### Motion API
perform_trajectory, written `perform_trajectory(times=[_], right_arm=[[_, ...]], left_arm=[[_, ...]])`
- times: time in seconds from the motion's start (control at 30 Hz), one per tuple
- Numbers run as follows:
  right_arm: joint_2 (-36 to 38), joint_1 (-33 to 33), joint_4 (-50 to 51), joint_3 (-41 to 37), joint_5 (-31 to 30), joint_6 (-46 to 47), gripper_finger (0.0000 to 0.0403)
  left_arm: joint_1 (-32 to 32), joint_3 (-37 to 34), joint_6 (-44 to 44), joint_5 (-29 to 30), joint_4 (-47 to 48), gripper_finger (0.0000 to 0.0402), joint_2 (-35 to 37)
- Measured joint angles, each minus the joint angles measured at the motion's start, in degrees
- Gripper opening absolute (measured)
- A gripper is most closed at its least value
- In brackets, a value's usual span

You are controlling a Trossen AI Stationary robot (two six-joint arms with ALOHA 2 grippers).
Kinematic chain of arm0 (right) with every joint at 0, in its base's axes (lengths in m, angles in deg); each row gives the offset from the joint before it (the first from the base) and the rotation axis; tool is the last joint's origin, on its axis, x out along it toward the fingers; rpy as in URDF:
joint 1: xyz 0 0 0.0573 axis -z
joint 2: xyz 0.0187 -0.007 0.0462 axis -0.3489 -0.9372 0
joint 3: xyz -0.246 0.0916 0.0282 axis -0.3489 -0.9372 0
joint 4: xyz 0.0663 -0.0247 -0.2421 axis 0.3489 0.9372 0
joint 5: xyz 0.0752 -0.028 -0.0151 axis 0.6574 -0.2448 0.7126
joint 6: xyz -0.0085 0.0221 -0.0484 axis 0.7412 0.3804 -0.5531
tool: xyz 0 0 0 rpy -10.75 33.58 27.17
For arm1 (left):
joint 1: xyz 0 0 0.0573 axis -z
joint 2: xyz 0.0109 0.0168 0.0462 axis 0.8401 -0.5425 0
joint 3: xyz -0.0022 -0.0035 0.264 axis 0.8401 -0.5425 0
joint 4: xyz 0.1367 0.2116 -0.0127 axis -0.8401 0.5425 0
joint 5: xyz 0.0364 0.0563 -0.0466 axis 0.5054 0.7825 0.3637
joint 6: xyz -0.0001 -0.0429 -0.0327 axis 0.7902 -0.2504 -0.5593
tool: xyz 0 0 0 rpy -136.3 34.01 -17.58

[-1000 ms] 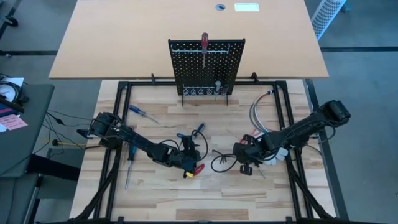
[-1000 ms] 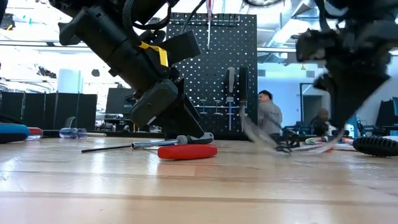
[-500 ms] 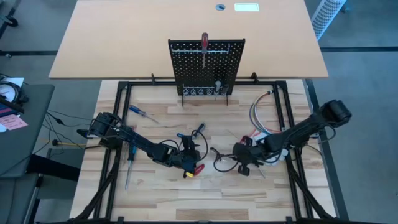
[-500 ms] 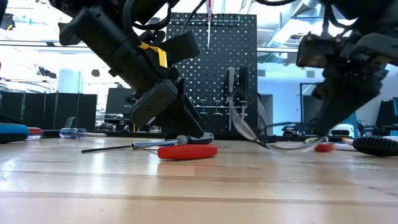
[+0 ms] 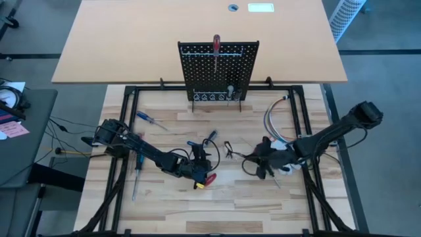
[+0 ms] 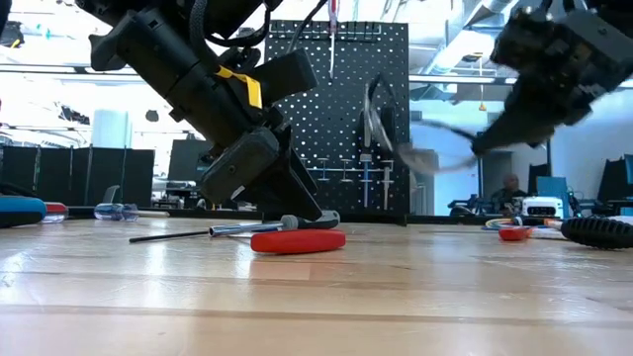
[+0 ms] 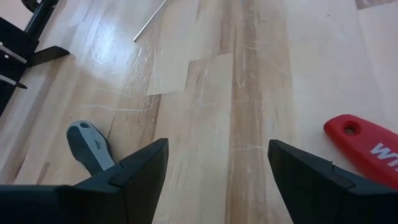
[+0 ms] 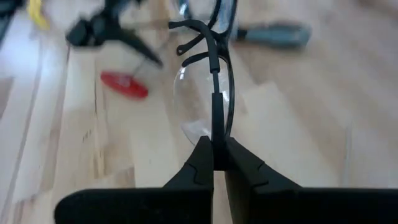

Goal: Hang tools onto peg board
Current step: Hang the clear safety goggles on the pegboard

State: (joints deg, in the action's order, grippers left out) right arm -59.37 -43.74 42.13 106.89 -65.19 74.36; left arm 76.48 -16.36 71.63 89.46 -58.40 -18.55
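The right gripper (image 8: 213, 163) is lifted off the desk (image 5: 197, 204), in front of the peg board (image 5: 218, 69) and off to its right side. Its fingers are pinched tight on a pair of clear safety glasses (image 8: 208, 81) with a thin black frame. The left gripper (image 7: 217, 165) sits low on the desk in front of the peg board, and its fingers are spread wide with nothing between them. A red handle (image 7: 367, 146) lies just beside one finger and a gray handle (image 7: 90, 144) beside the other. One red screwdriver (image 5: 216, 49) hangs on the peg board. A blue screwdriver (image 5: 150, 120) lies on the desk, left of the peg board.
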Motion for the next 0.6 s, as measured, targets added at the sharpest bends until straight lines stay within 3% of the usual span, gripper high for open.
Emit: perform_trajectory(times=[0.1, 0.3, 0.47, 0.6], right_arm=[[4.82, 2.61, -1.84, 0.0, -2.94, -4.64, 0.0016], [14.89, 11.73, -17.28, 0.0, -2.38, -19.65, 0.0016], [20.35, 25.68, -25.09, 0.02, 11.16, -23.62, 0.0016], [18.29, 38.54, -29.27, 0.02, 29.47, -17.46, 0.0016]], left_arm=[[0.0, 0.0, 0.0, 0.01, -0.03, 0.0271, 0.0], [0.0, 0.0, 0.1, 0.02, -0.36, 0.0271, 0.0], [0.0, 0.0, 0.44, 0.02, -0.75, 0.0271, 0.0], [-0.1, 0.0, 0.44, 0.02, -1.01, 0.0271, 0.0]])
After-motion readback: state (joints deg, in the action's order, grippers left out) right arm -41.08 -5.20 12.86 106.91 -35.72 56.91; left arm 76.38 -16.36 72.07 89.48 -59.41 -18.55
